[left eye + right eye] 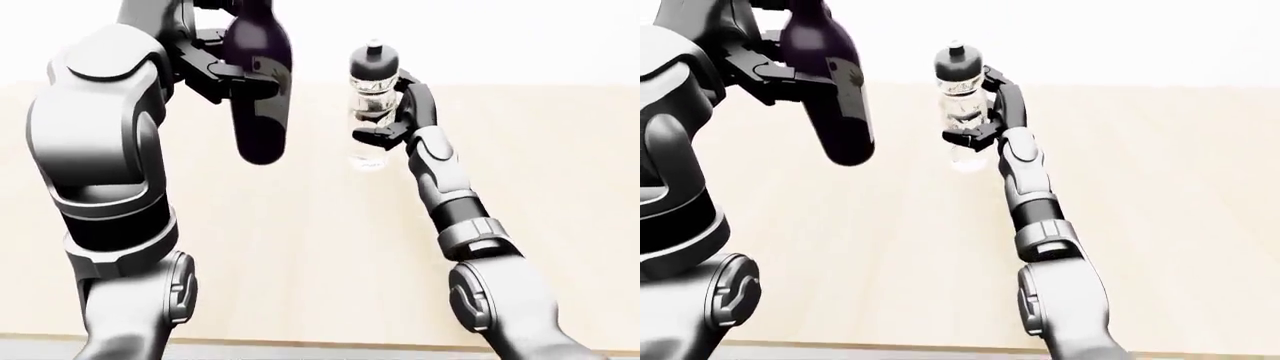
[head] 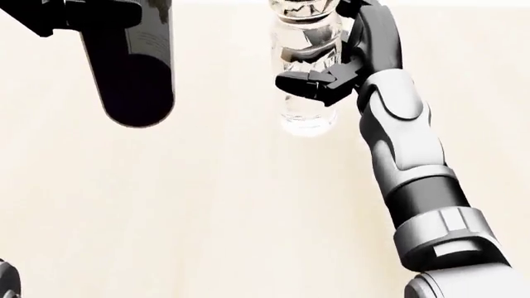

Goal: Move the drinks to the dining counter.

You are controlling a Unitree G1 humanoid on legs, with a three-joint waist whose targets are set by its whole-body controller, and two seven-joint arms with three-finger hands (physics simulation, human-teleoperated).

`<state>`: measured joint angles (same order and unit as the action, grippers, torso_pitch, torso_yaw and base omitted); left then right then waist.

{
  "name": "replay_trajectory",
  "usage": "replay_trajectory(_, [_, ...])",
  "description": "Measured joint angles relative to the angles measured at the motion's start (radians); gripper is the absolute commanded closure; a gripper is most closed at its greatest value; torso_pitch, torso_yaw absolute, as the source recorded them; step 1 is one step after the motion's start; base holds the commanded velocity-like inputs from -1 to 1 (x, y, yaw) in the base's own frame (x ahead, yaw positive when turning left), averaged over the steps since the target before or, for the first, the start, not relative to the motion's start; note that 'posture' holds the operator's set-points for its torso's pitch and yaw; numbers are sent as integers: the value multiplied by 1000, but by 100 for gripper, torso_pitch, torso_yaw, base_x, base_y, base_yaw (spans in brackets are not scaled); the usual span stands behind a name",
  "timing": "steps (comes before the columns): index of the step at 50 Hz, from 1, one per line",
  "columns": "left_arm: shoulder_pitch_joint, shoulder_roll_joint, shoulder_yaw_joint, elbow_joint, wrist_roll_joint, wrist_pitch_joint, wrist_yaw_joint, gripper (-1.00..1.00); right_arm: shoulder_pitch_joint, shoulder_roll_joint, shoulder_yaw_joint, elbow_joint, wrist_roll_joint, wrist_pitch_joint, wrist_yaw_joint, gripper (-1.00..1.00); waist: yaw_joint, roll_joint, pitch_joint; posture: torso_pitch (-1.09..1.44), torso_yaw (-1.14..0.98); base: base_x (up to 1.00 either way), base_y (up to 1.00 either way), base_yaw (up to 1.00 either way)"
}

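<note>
My left hand (image 1: 225, 75) is shut on a dark purple wine bottle (image 1: 258, 97) and holds it upright above the pale wooden counter (image 1: 300, 247) at the upper left of the left-eye view. My right hand (image 1: 392, 116) is shut on a clear water bottle (image 1: 372, 101) with a black cap, held upright above the counter near the top centre. In the head view the wine bottle's lower body (image 2: 132, 68) hangs at upper left and the water bottle (image 2: 308, 112) at top centre, its base clear of the surface.
The pale wooden counter fills most of each view. A white wall (image 1: 520, 37) runs along the top. The counter's near edge (image 1: 300, 346) shows at the bottom of the eye views.
</note>
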<state>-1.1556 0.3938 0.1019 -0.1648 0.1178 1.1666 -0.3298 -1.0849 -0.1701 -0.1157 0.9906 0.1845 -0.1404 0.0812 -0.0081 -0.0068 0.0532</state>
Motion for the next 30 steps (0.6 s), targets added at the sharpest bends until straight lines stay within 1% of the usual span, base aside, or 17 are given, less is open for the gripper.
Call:
replay_trajectory(2, [3, 0, 1, 1, 2, 1, 1, 100, 0, -1, 0, 6, -5, -7, 8, 60, -1, -1, -2, 0, 0, 0, 0, 0])
replay_trajectory(3, [3, 0, 0, 2, 2, 2, 2, 100, -1, -1, 0, 11, -7, -13, 11, 53, -2, -2, -2, 0, 0, 0, 0, 0])
replay_trajectory(6, [0, 2, -1, 5, 2, 4, 1, 100, -4, -1, -4, 27, -9, -26, 17, 11, -3, -3, -4, 0, 0, 0, 0, 0])
replay_trajectory(9, [-1, 3, 0, 2, 2, 4, 0, 100, -1, -1, -5, 34, -10, -31, 19, 7, -4, -3, -5, 0, 0, 0, 0, 0])
replay_trajectory(20, [-8, 5, -2, -19, -1, 15, -7, 100, -8, -5, -12, 65, -20, -79, 1, 7, 2, -2, -6, 0, 0, 0, 0, 0])
replay_trajectory(22, [-6, 6, -1, -17, 0, 15, -7, 100, -8, -6, -13, 67, -21, -85, 1, -3, 3, -3, -7, 0, 0, 0, 0, 0])
replay_trajectory(23, [-5, 7, 0, -17, 1, 17, -7, 100, -7, -6, -13, 66, -22, -87, 2, -13, 3, -4, -8, 0, 0, 0, 0, 0])
replay_trajectory(30, [-2, 8, 2, -12, 5, 14, -5, 100, 3, -8, -5, 85, -39, -89, 6, -40, 3, -9, -10, 0, 0, 0, 0, 0])
